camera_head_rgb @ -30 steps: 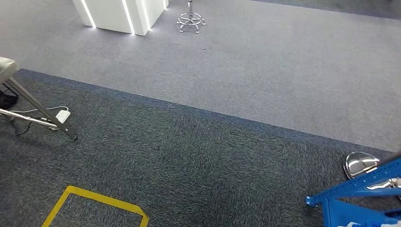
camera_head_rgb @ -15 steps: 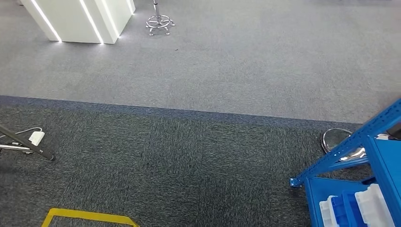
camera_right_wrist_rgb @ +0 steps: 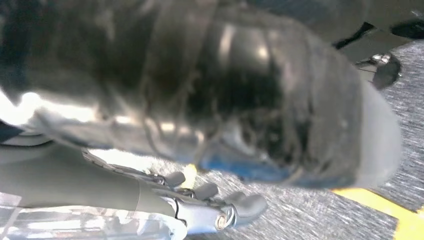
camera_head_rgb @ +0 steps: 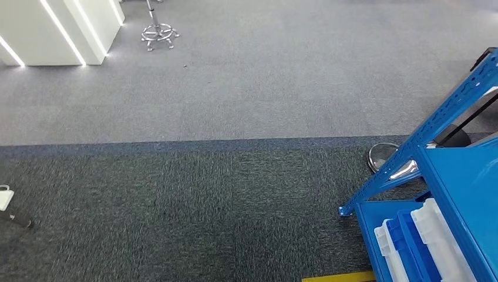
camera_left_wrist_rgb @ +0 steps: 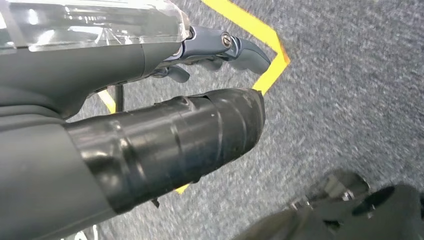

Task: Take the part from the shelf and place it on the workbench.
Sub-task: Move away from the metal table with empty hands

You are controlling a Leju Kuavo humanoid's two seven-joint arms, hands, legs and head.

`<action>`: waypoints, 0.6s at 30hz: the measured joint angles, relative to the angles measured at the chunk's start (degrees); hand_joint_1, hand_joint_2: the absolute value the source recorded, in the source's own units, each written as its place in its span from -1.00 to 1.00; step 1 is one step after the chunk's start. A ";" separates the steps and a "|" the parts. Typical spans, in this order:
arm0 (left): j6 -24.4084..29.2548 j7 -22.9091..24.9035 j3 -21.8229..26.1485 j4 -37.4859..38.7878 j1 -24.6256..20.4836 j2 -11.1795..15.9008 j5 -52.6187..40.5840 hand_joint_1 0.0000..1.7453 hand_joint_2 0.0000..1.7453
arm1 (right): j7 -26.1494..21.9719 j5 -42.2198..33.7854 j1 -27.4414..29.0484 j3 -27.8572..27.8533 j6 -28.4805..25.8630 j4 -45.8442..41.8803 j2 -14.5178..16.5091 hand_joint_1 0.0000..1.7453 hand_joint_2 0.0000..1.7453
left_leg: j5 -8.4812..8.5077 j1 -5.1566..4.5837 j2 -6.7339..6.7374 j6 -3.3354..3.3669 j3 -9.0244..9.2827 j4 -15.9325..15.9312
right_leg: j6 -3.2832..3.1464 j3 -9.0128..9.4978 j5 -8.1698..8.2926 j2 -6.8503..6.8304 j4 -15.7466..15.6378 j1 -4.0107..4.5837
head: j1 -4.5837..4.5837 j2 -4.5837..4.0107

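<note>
My left hand [camera_left_wrist_rgb: 165, 125] has a thick glossy black thumb wrapped in ridged bands, a clear plastic cover over the grey body, and blue-grey fingers [camera_left_wrist_rgb: 235, 47] with a silver screw. My right hand [camera_right_wrist_rgb: 225, 100] looks alike, blurred.

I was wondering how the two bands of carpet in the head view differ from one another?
The far carpet band is a paler, even grey; the near carpet band is much darker and mottled. The far band carries the white lit counter and a chrome stool base; the near band carries the blue shelf. A thin blue stripe divides them. Both are short-pile floor covering.
</note>
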 joint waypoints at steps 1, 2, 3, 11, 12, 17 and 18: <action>0.00 0.01 0.01 0.00 0.06 0.00 0.00 -1.00 -1.00 | 0.00 0.07 -0.05 0.04 0.08 0.00 -0.01 -1.00 -1.00 | 0.01 -0.11 0.79 0.12 -0.10 0.02 | 0.19 -1.57 -1.74 -0.74 3.46 -0.17 | 0.04 0.00; 0.00 0.00 0.01 0.00 0.11 0.00 0.00 -1.00 -1.00 | 0.00 0.16 -0.06 0.11 0.18 0.00 -0.01 -1.00 -1.00 | -0.04 -0.19 1.58 0.12 -0.18 0.08 | 0.40 -2.69 -2.74 -1.13 6.11 -0.37 | 0.05 0.00; 0.00 -0.01 0.01 0.00 0.12 -0.01 0.00 -1.00 -1.00 | 0.00 0.28 -0.04 0.21 0.29 0.00 -0.01 -1.00 -1.00 | -0.11 -0.22 2.34 0.04 -0.22 0.15 | 0.59 -2.99 -2.73 -1.42 7.13 -0.58 | 0.05 0.00; 0.00 -0.34 0.00 0.00 -0.14 -0.09 0.00 -1.00 -1.00 | -0.56 0.86 -0.04 0.73 0.62 0.00 -0.07 -1.00 -1.00 | -1.65 -0.39 6.38 -2.20 0.16 1.49 | -0.59 4.44 3.17 -4.80 -6.80 -0.30 | 0.02 0.00; 0.00 -0.51 0.00 0.00 -0.22 -0.09 0.00 -1.00 -1.00 | -0.57 0.86 0.01 0.74 0.62 0.00 -0.07 -1.00 -1.00 | -2.01 -0.22 5.92 -2.55 0.22 1.79 | -0.93 4.44 3.30 -4.29 -6.96 -0.35 | 0.02 0.00; -0.02 -0.99 0.00 0.00 0.12 -0.12 0.00 -1.00 -1.00 | -0.46 0.86 -0.22 0.76 0.52 0.00 -0.08 -1.00 -1.00 | -9.71 0.27 0.74 -3.43 -6.24 16.11 | -2.18 4.14 3.89 -1.32 -7.29 -0.39 | 0.00 0.00; -0.02 -1.00 0.00 0.00 0.22 -0.15 0.00 -1.00 -1.00 | -0.42 0.86 -0.20 0.77 0.52 0.00 -0.08 -1.00 -1.00 | -9.91 0.27 0.63 -3.41 -7.27 18.12 | -2.20 4.11 3.91 -0.58 -7.23 -0.33 | 0.00 0.00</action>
